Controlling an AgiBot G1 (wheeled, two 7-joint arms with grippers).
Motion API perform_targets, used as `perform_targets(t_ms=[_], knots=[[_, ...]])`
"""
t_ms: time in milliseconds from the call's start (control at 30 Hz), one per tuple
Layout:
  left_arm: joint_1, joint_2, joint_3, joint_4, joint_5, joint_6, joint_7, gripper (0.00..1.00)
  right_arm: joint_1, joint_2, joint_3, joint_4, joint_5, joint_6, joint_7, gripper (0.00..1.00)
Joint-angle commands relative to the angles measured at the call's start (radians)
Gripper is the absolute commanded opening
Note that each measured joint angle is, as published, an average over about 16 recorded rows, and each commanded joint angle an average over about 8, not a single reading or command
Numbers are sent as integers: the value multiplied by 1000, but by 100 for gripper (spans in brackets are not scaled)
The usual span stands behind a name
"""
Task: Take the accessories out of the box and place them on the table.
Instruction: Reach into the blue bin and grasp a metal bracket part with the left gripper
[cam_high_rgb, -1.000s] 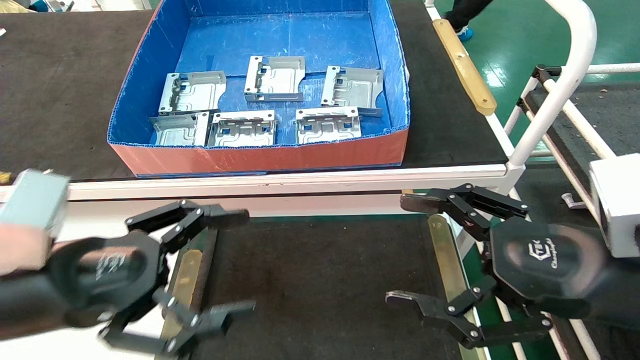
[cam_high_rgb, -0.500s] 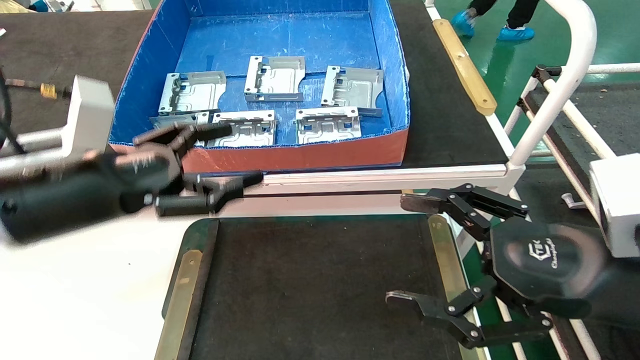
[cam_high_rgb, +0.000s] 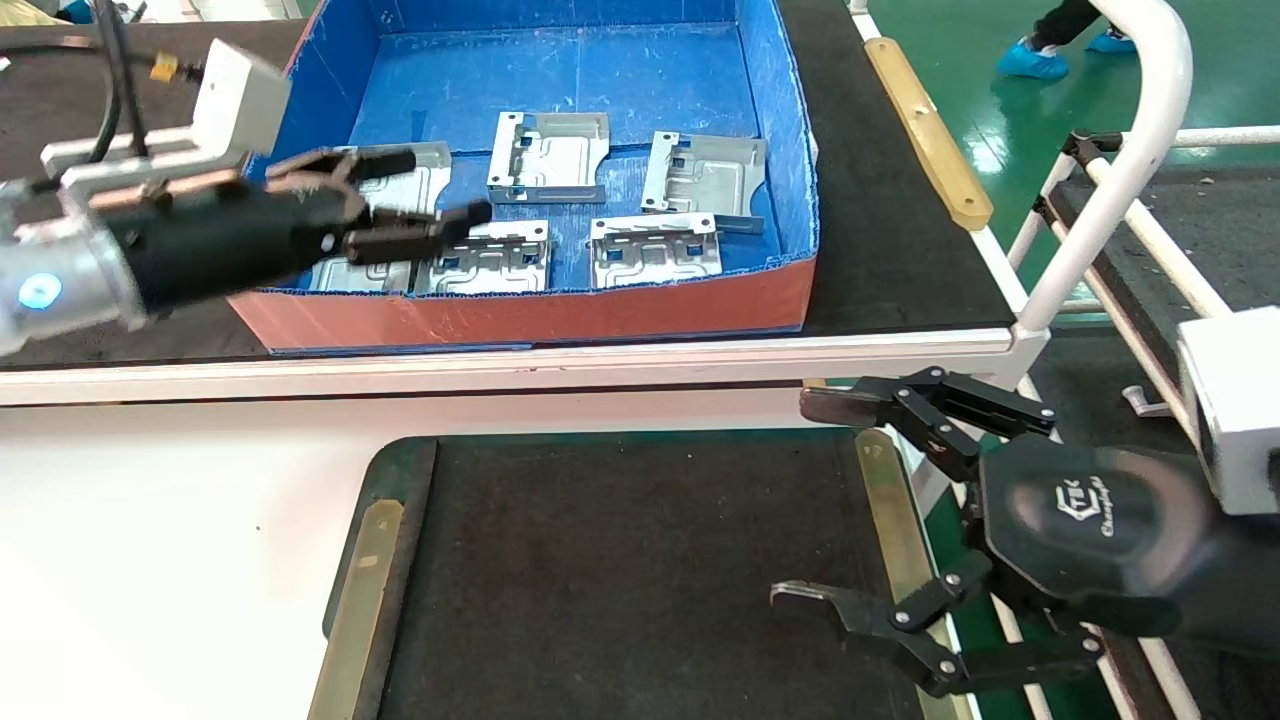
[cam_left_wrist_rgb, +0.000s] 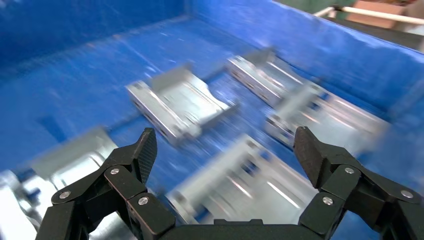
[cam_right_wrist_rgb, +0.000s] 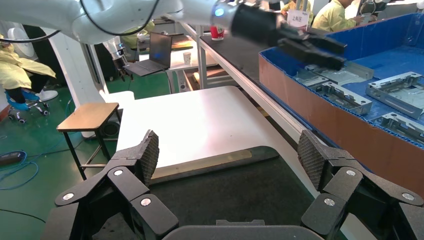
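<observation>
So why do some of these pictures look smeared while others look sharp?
Left wrist view: the plates in the box are streaked with motion blur, while the open left gripper itself stays crisp. Head view: the left gripper over the box is slightly soft, the plates sharp. Right wrist view: sharp except for the moving left gripper, with the open right gripper above the table.

Our left gripper (cam_high_rgb: 425, 195) and right gripper (cam_high_rgb: 815, 500) are black linkages with silver rivets; white lettering marks the right housing, a blue light the silver left wrist.

The head camera looks down from above; the left wrist camera sits close inside the shallow blue corrugated-plastic box (cam_high_rgb: 560, 75), which the right wrist camera sees from farther away (cam_right_wrist_rgb: 380, 40).
</observation>
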Motion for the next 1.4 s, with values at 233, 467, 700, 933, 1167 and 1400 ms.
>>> perform_targets(t_ms=[233,467,700,933,1167,1400], knots=[[-122,111,19,195,62,-81,47,100,0,0,0,0,0,0,0,100],[-183,185,26,338,93,-154,117,100,0,0,0,0,0,0,0,100],[-235,254,13,483,93,-230,200,100,0,0,0,0,0,0,0,100],[-265,310,-1,599,78,-271,262,100,0,0,0,0,0,0,0,100],[-276,345,-11,669,66,-282,318,100,0,0,0,0,0,0,0,100],[-284,370,-21,724,54,-307,359,100,0,0,0,0,0,0,0,100]])
